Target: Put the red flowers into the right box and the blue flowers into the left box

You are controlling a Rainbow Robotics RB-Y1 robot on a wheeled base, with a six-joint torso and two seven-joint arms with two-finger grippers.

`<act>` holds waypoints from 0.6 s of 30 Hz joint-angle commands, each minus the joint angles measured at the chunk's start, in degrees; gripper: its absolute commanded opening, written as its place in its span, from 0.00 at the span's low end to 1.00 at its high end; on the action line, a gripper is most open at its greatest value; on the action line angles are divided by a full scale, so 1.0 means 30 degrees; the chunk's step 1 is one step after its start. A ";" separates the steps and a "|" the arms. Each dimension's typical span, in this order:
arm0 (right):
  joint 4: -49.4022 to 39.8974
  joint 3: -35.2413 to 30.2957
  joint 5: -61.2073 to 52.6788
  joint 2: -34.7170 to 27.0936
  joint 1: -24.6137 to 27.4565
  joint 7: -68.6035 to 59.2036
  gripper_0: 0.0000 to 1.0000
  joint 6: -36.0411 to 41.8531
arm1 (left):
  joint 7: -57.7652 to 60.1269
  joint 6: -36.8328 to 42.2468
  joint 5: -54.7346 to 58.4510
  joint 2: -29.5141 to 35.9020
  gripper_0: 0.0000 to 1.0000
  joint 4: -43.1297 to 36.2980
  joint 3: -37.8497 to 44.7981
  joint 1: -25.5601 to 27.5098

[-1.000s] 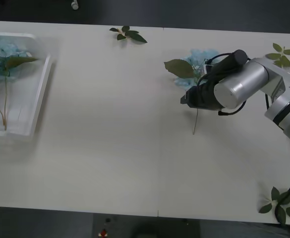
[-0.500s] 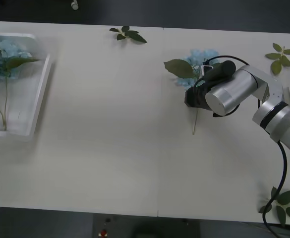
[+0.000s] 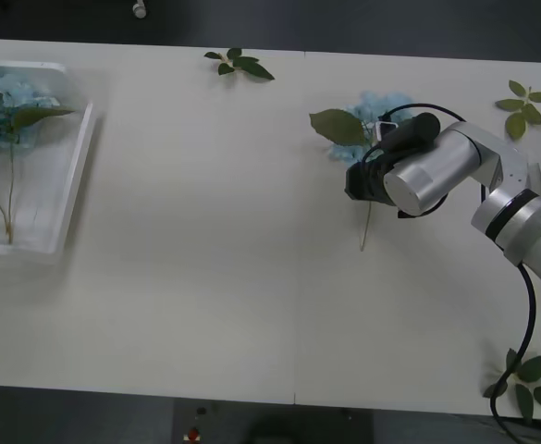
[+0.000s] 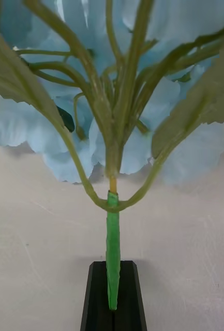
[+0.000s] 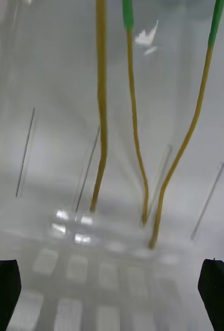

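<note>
Blue flower (image 3: 370, 118) lies on desk (image 3: 205, 259), right-centre, well apart from left box (image 3: 71, 180). Right gripper (image 4: 113, 302) fingers pinched on green-wrapped stem below bloom. Light, floppy, stem thin (best hold there). Left gripper (image 5: 112, 289) spread wide, empty, over left box.

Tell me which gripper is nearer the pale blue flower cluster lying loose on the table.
Right. The right gripper is shut on that pale blue flower cluster's stem. The left gripper is open over the white plastic tray across the table.
</note>
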 commanded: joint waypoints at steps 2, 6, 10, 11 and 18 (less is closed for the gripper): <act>-0.1719 -0.0177 -0.1378 -0.1536 -0.0627 -0.0854 0.00 0.0371 | -0.3289 0.4446 -0.0078 0.1054 1.00 -0.0163 0.4945 -0.0170; -0.4737 -0.0177 -0.5685 -0.4613 -0.2297 -0.0708 0.00 0.3418 | -0.5018 0.5940 0.1270 0.1435 1.00 -0.0163 0.7201 0.0094; -0.7139 -0.0206 -1.2775 -0.9095 -0.4758 0.0669 0.00 0.6113 | -0.7479 0.5852 0.4316 0.1816 1.00 -0.0163 0.8167 0.0182; -0.7373 -0.0235 -1.4181 -0.9857 -0.5168 0.1197 0.00 0.6406 | -0.8006 0.5794 0.5049 0.1816 1.00 -0.0163 0.8285 0.0153; -0.7696 -0.1261 -2.1769 -1.4456 -0.6721 0.8140 0.00 0.9101 | -1.2547 0.5179 1.2314 0.0996 1.00 -0.0163 0.8314 0.0240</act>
